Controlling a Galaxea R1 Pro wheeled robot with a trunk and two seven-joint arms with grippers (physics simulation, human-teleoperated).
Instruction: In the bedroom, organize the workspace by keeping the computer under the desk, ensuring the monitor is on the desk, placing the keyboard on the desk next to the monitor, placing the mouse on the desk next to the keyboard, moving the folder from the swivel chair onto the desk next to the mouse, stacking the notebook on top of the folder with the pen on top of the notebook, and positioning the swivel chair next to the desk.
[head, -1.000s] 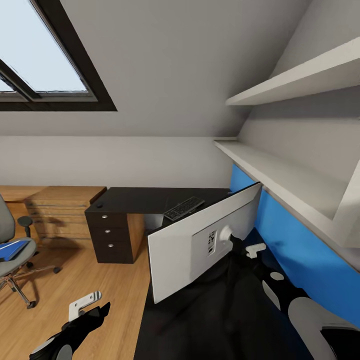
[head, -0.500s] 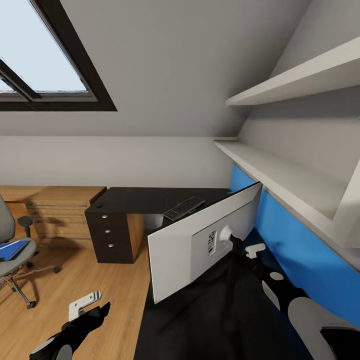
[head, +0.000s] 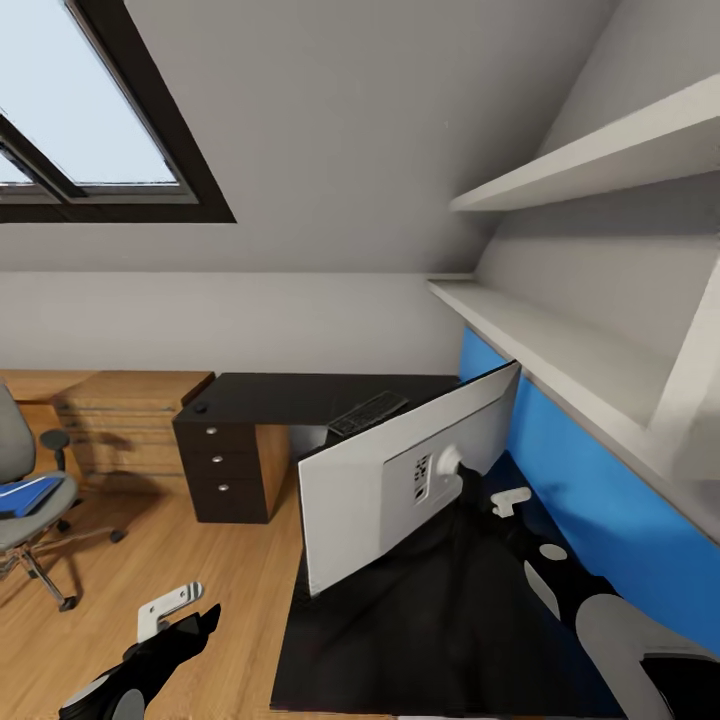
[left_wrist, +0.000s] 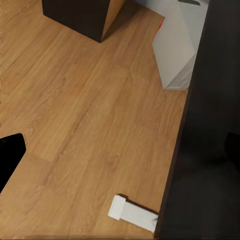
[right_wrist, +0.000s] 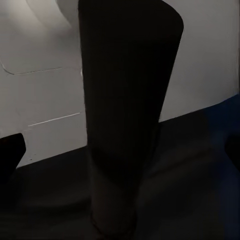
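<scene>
The large flat monitor (head: 405, 490), its pale grey back to the head camera, stands on the long black table (head: 300, 398) with the right gripper (head: 510, 497) at its black neck; whether those jaws clench it I cannot tell. The left gripper's (head: 165, 607) jaws hang released above the wood floor. Placing the monitor looks like the step in hand; next, the flat black keyboard (head: 367, 412) beyond needs to lie beside it.

Monitor (head: 400, 490) on desk (head: 290, 395), keyboard (head: 368, 412) behind it; swivel chair (head: 25, 490) far left, folder (head: 28, 495) on seat.

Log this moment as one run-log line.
right gripper: behind monitor stand | monitor: on desk | keyboard: on desk | folder: on swivel chair
</scene>
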